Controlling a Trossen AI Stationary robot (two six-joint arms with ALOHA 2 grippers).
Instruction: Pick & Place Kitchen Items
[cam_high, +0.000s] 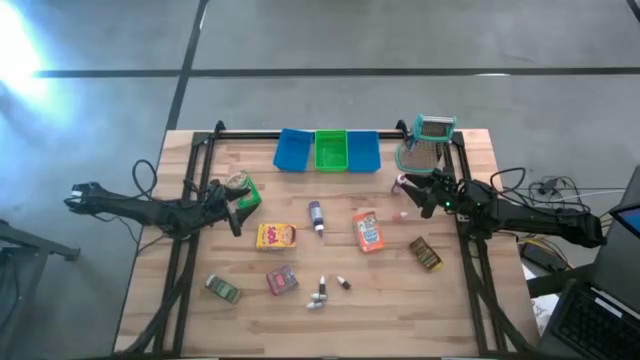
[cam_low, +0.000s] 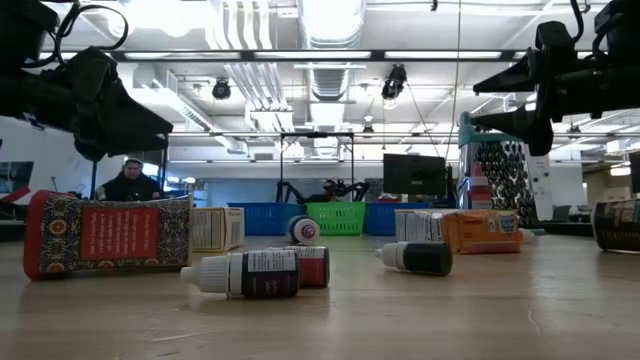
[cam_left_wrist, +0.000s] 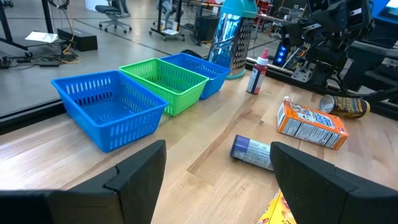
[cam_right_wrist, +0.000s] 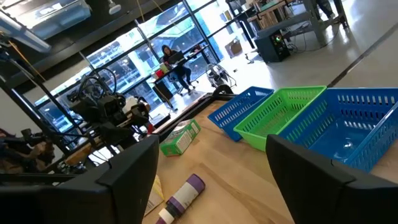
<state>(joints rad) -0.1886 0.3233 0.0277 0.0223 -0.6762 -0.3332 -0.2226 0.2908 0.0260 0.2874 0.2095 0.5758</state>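
Three bins (cam_high: 328, 150) in a row at counter (cam_high: 200, 320) far edge: blue, green, blue, all seemingly empty, likely drop points. Goods loose mid-counter, none binned: two boxes, yellow-red (cam_high: 276, 236) and orange (cam_high: 368, 230); one purple bottle (cam_high: 316, 214) lying flat; green packet (cam_high: 244, 191) by left claw (cam_high: 230, 205); brown packet (cam_high: 425, 253); pink-red packet (cam_high: 281, 280); about three small bottles (cam_high: 322, 290) near front. Left claw apart, empty, raised. Right claw (cam_high: 418, 192) apart, empty, beside grater (cam_high: 428, 143), near pink-capped bottle (cam_left_wrist: 255, 73). Sorting judged barely begun
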